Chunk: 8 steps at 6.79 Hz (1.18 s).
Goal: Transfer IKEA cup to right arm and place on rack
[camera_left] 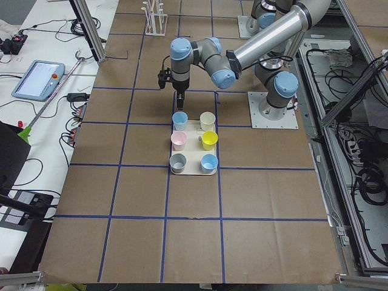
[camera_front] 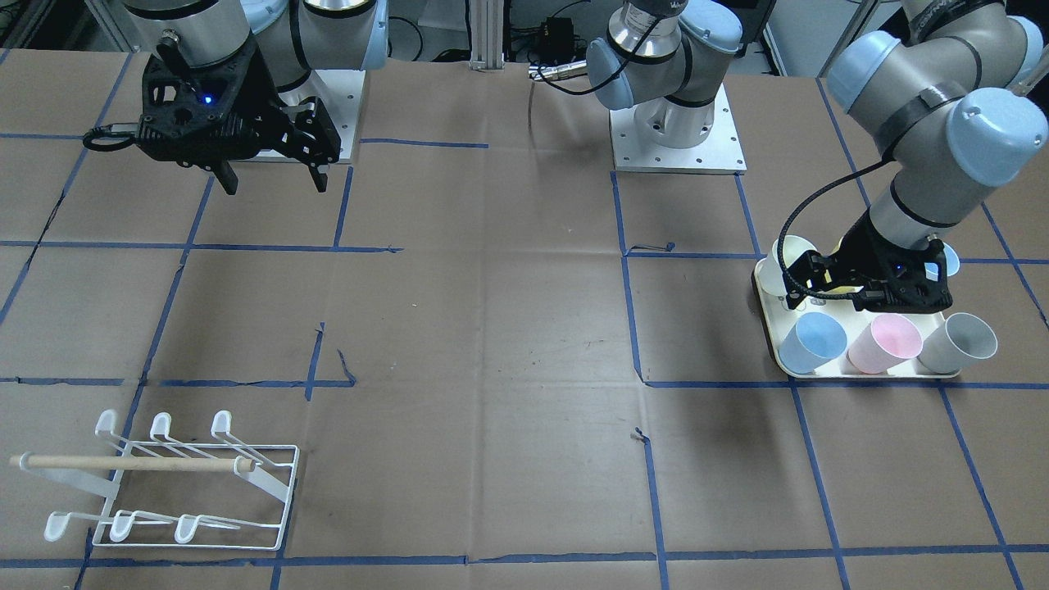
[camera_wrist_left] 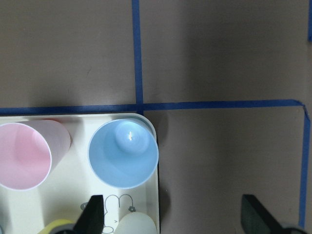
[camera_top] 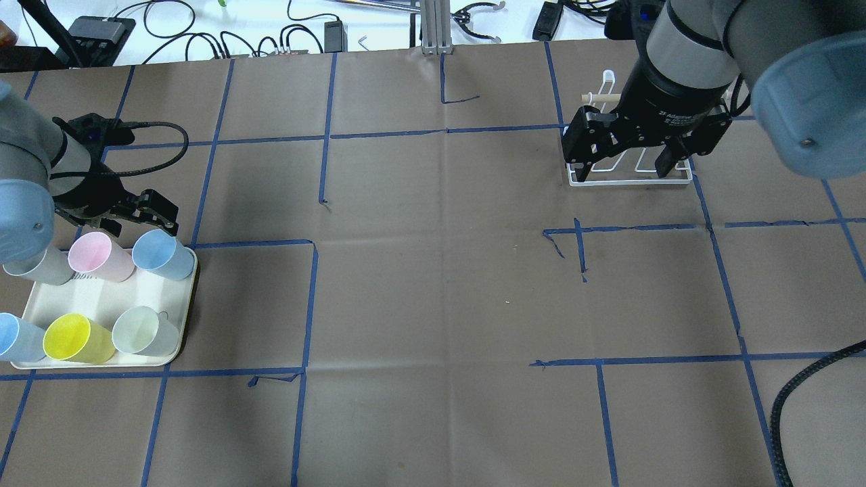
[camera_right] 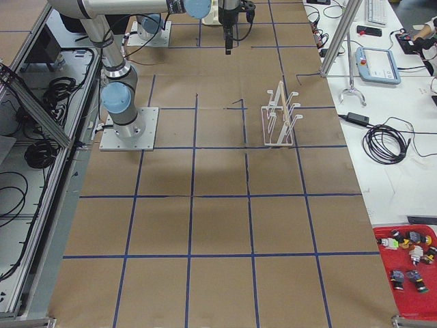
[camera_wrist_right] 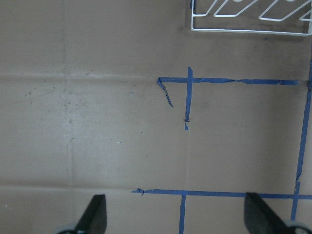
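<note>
Several plastic cups stand on a cream tray (camera_top: pixel 135 297) at the table's left end, among them a blue cup (camera_top: pixel 162 253), a pink cup (camera_top: pixel 98 257) and a yellow cup (camera_top: pixel 78 338). My left gripper (camera_top: pixel 125 223) hangs open and empty over the tray's far edge. In the left wrist view the blue cup (camera_wrist_left: pixel 123 153) sits near the left fingertip (camera_wrist_left: pixel 92 214), above the gap between the fingers. My right gripper (camera_top: pixel 626 162) is open and empty, held high over the table. It hides part of the white wire rack (camera_front: pixel 180 483) in the overhead view.
The brown paper-covered table (camera_front: pixel 492 328) carries a grid of blue tape lines. The two arm bases (camera_front: pixel 676 131) stand at the robot's side. Cables and a teach pendant (camera_left: pixel 37 77) lie beyond the table's far edge.
</note>
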Tool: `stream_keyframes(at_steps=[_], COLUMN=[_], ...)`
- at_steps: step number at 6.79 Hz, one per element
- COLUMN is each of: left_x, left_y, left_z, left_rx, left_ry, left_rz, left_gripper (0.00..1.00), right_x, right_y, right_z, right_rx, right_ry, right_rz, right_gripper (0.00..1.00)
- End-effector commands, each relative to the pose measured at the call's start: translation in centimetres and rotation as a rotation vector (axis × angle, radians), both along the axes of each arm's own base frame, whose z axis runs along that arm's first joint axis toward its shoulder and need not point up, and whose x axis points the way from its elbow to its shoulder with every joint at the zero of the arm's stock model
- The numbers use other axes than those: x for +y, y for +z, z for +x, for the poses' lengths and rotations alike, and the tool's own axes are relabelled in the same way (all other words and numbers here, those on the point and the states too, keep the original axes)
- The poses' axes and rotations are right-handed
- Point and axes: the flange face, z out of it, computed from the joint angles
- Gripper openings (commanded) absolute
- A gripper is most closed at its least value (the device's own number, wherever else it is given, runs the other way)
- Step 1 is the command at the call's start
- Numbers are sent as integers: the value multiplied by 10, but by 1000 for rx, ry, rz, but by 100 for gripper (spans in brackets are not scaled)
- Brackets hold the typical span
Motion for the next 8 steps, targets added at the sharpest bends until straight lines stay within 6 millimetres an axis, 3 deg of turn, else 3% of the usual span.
stream_keyframes(at_steps=[1,4,5,8], left_x=[-6,-8,-8,-10], left_y=[-42,-57,-61,-65], left_z=[9,9,9,11], left_rx=[15,27,29,32], left_ry=[4,3,1,-1], left_rz=[32,61,69,75], left_gripper=[99,98,92,51], right_x=[0,0,1,3], right_y=[-2,-1,-2,-16], right_z=[0,0,0,0], right_rx=[0,-2,-2,-2], right_ry=[-2,-2,-1,-7], right_rz=[4,3,6,86], right_gripper=[100,100,100,100])
